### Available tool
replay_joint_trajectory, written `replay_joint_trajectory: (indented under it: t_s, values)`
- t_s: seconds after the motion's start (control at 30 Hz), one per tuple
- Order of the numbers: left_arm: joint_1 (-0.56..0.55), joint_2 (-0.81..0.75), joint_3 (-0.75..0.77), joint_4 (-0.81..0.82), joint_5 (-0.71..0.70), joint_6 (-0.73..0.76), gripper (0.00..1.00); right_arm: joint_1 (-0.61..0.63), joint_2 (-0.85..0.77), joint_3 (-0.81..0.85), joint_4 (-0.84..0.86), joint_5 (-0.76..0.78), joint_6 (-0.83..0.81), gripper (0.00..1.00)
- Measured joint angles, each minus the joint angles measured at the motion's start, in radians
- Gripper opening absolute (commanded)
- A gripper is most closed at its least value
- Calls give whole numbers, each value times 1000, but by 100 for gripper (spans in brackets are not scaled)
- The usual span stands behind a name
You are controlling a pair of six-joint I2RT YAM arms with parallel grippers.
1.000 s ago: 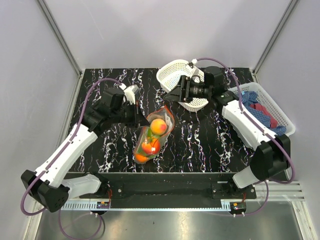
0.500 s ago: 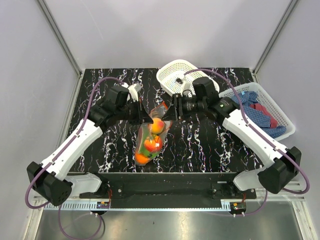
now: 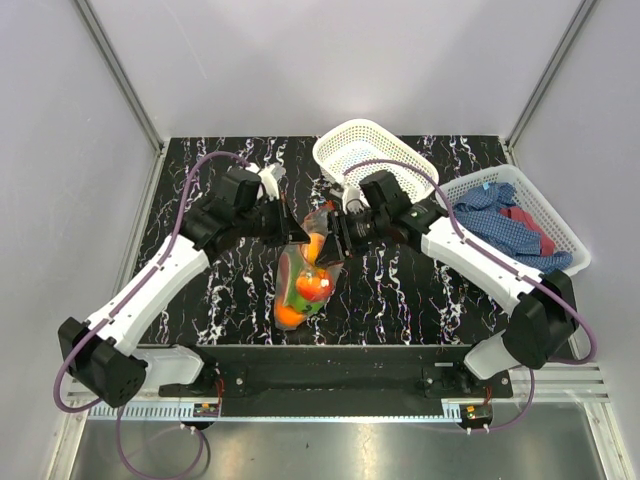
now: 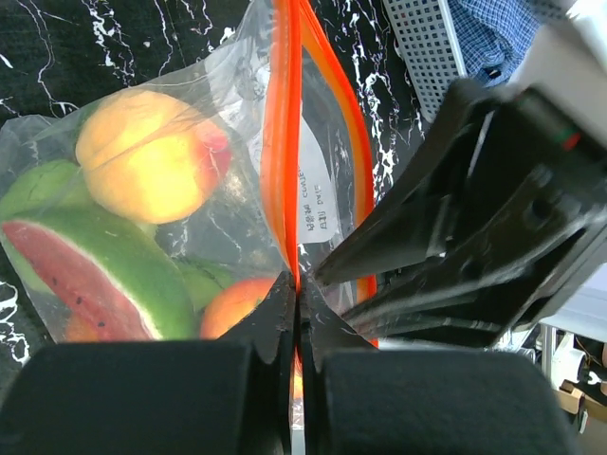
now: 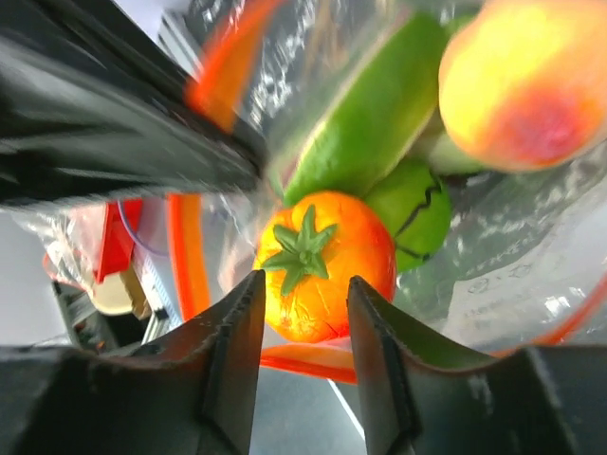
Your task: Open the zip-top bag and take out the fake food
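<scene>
Above the middle of the dark marbled surface [image 3: 420,290] hangs the zip-top bag [image 3: 300,290], its sealed end turned toward the far side, where both arms meet over it. The job looks to be at its very start: every piece of food is inside the bag and nothing has been set out anywhere. Through the clear plastic show a peach [image 4: 152,166], a watermelon slice [image 4: 90,275], an orange tomato [image 5: 318,265] with a green star on top, and a green fruit [image 5: 413,213] beside it. The left fingers [image 4: 278,320] are pressed together on the near side of the orange zip strip [image 4: 282,142], holding that lip. The right fingers [image 5: 232,360] stand a narrow gap apart, and the other orange lip seems to run between them, though the blurred right wrist view does not settle whether they have it pinched. In the left wrist view the two orange lips sit apart close to the fingers and join farther along, so the seal may already be parted at this end. What is left, by this reading, is nearly everything: a firm hold on the second lip, pulling the mouth wide, then taking the pieces out one at a time. The round basket [image 3: 335,145] and the long basket [image 3: 555,210] of cloths [image 3: 500,215] sit beyond the right arm.
</scene>
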Motion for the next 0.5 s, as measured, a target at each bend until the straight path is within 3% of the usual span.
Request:
replay_joint_trajectory:
  t_s: [0.33,0.5]
  values:
    - [0,66,23,24,7,0,0,4,-3,-147,35,-100,4,70]
    - [-4,92,32,35,15,-3,0,6,-3,-217,120,-126,14,92]
